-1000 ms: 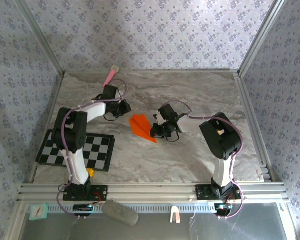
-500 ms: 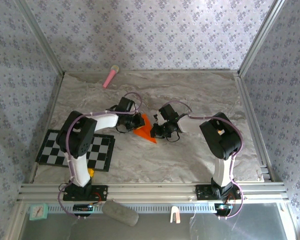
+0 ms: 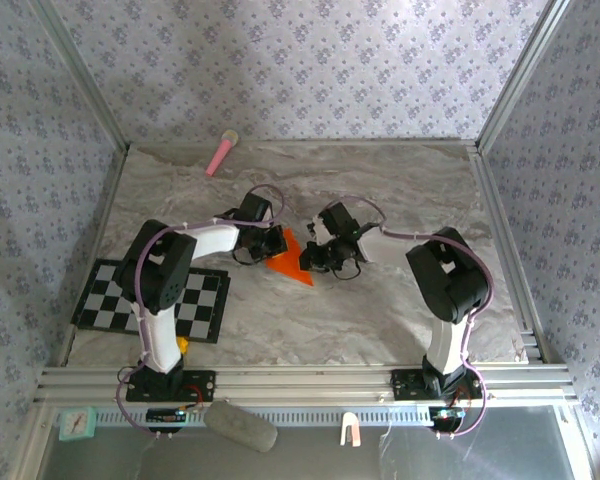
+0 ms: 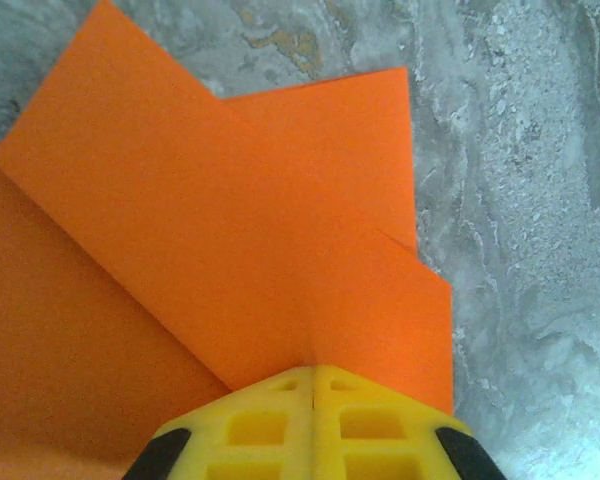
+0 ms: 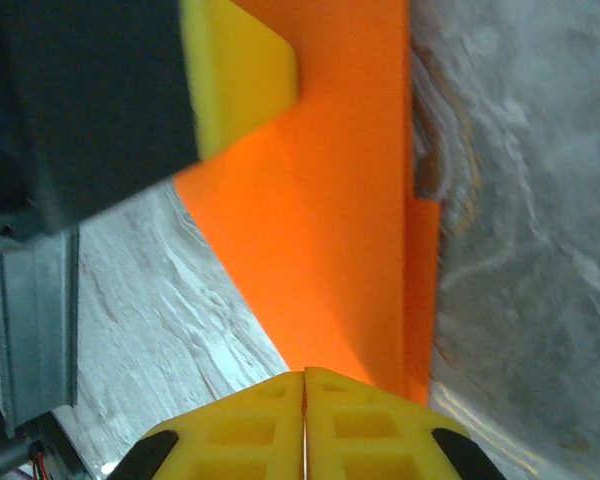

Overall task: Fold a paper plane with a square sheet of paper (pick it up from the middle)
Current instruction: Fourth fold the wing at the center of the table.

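Mid-table from above, the paper plane (image 3: pixel 292 260) sits between my left gripper (image 3: pixel 272 243) and right gripper (image 3: pixel 317 256). At the left wrist, my fingers (image 4: pixel 265 428) are pinched together on its folded layers. At the right wrist, the jaws are still closing on its opposite edge. It looks light, thin and easily creased, so I'd grip it on the folds.

No text, label, brand or number can be read in any of the views. The small green clock (image 3: pixel 75 424) below the near rail of the bench has a round white face, but its marks are too small to read. The orange paper (image 4: pixel 230 230) is plain, without print.
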`<state>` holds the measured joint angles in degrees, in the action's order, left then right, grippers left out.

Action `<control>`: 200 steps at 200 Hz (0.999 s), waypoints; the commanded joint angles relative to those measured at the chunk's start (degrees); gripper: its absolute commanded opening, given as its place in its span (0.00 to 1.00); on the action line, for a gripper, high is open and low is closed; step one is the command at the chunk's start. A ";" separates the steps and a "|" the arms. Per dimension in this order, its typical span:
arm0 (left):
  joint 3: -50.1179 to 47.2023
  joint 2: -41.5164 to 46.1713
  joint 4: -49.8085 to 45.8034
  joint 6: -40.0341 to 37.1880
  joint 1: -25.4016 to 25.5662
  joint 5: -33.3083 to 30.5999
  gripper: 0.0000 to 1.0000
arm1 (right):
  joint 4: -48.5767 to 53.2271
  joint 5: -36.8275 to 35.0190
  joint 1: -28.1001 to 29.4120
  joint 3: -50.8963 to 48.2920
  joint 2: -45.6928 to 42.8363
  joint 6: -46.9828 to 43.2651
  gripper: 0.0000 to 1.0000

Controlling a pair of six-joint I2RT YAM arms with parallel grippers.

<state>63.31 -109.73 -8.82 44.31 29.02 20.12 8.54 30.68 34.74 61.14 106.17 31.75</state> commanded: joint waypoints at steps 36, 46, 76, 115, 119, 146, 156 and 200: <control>0.52 -2.66 -5.46 1.02 -0.11 -3.85 0.03 | 2.42 1.42 0.15 4.88 5.97 -0.01 0.03; 0.49 -2.83 -5.68 1.30 -0.11 -3.86 0.03 | 2.82 1.23 0.14 5.02 6.41 -0.11 0.03; 0.71 -3.73 -7.88 2.44 -0.15 -4.97 0.02 | 3.73 1.10 0.19 3.26 6.53 -0.46 0.02; 0.24 -4.05 -8.71 3.19 -0.11 -6.24 0.01 | 4.27 2.36 0.35 -3.22 2.31 -1.05 0.02; 0.24 -4.11 -8.65 3.16 -0.10 -6.22 0.01 | 4.43 2.50 0.41 -3.89 1.59 -1.15 0.02; 0.36 -3.92 -8.01 2.83 -0.12 -5.21 0.02 | 4.91 2.25 0.41 -8.49 -2.57 -0.91 0.02; 0.39 -3.61 -7.69 2.61 -0.15 -4.68 0.01 | 5.20 2.15 0.34 -9.64 -3.67 -0.66 0.03; 2.24 -1.69 -6.55 0.45 0.07 -1.33 0.05 | 3.73 0.96 -0.19 -12.08 -7.53 0.22 0.06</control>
<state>64.86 -110.37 -10.98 46.74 29.02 20.08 10.09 32.34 34.81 50.41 101.27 31.70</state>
